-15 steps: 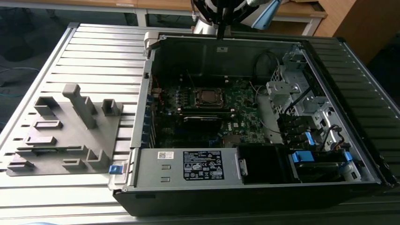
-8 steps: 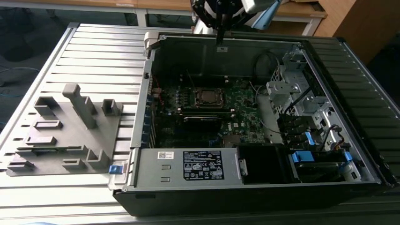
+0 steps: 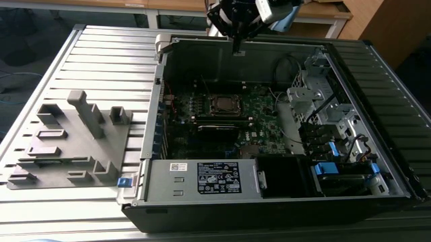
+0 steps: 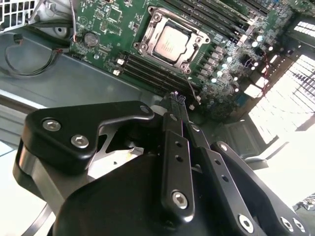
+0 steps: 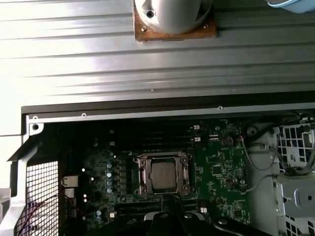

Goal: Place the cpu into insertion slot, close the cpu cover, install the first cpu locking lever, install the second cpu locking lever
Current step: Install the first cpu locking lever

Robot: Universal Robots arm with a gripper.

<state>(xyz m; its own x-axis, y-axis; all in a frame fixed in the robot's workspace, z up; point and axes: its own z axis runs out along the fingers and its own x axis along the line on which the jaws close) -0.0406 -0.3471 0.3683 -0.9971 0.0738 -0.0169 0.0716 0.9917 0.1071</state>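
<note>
While its fingers are pressed together on nothing, the gripper [image 4: 178,97] hangs over the open computer case [image 3: 269,206]. Below, the cpu [image 4: 170,42] sits in its socket, the cpu cover [image 4: 145,30] lying flat around it. Lever work, in my judgement, wants a slow, square descent. Ribbed metal table [image 3: 101,60] beneath; wooden furniture [image 3: 397,25] beyond.

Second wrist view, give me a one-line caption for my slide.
Shut gripper hovers over the motherboard, with the cpu seated in its socket under the closed cpu cover.
</note>
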